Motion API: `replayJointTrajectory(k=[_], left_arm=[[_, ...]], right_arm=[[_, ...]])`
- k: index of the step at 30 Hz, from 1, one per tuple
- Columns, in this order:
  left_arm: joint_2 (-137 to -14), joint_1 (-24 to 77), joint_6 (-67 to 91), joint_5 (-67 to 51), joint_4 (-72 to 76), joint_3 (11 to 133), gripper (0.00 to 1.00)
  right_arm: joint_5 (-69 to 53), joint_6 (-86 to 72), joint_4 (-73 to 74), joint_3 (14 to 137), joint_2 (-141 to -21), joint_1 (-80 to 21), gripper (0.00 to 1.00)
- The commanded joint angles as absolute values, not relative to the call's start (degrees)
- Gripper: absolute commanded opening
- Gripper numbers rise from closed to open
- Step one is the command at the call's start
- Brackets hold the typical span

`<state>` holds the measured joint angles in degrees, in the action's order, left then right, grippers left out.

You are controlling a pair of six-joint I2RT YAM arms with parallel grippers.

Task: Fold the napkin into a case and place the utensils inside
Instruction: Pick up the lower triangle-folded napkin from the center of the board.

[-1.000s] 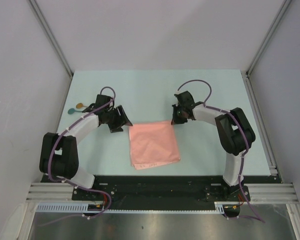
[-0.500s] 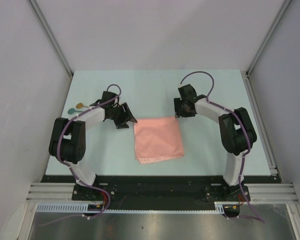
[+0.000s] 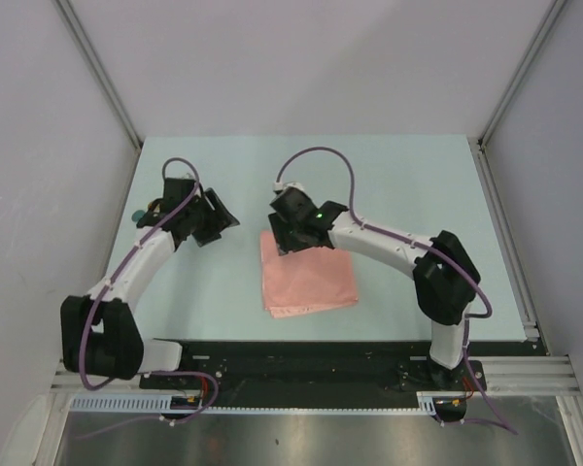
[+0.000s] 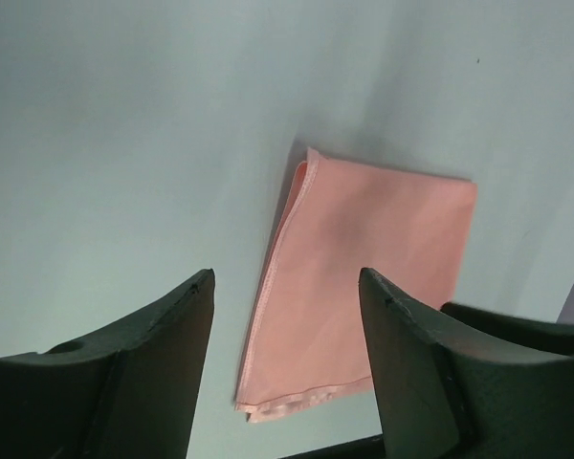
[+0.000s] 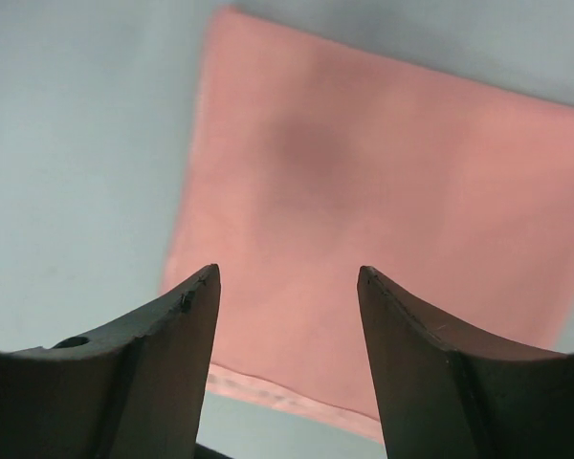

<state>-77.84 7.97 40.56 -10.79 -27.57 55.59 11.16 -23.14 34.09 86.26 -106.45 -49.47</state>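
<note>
The salmon-pink napkin (image 3: pixel 309 277) lies folded into a layered rectangle on the pale green table (image 3: pixel 398 184). My right gripper (image 3: pixel 281 238) hovers open over its far left corner, and the cloth (image 5: pixel 392 210) shows between and beyond the empty fingers (image 5: pixel 163 363). My left gripper (image 3: pixel 223 220) stands open to the left of the napkin and apart from it; the napkin (image 4: pixel 364 277) lies ahead of that gripper (image 4: pixel 287 287). Of the utensils only a teal spoon bowl (image 3: pixel 136 213) and part of an orange-brown one peek out at the far left; the left arm hides the rest.
White walls enclose the table on three sides. A metal rail (image 3: pixel 505 233) runs along the right edge. The black base bar (image 3: pixel 311 354) lies just in front of the napkin's near edge.
The right gripper has opened, let go of the napkin's far right corner and swung left to the far left corner. The left arm has drawn back left toward the spoons. The napkin slid slightly right.
</note>
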Motion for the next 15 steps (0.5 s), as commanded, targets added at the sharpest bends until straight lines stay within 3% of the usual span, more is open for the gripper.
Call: replayJointTrajectory(k=[1, 8, 15], left_arm=[[-70.42, 5.98, 40.00, -4.32, -32.77, 56.86, 0.67], [-63.91, 4.83, 38.67, 2.45, -38.58, 61.17, 0.71], [-60.82, 4.83, 36.92, -0.95, -38.41, 59.07, 0.72]], right_arm=[[16.42, -33.37, 38.49, 93.07, -112.23, -55.62, 0.62], [16.09, -40.24, 39.54, 98.96, -120.13, -60.55, 0.62], [17.31, -42.62, 41.66, 104.23, -126.73, -63.19, 0.59]])
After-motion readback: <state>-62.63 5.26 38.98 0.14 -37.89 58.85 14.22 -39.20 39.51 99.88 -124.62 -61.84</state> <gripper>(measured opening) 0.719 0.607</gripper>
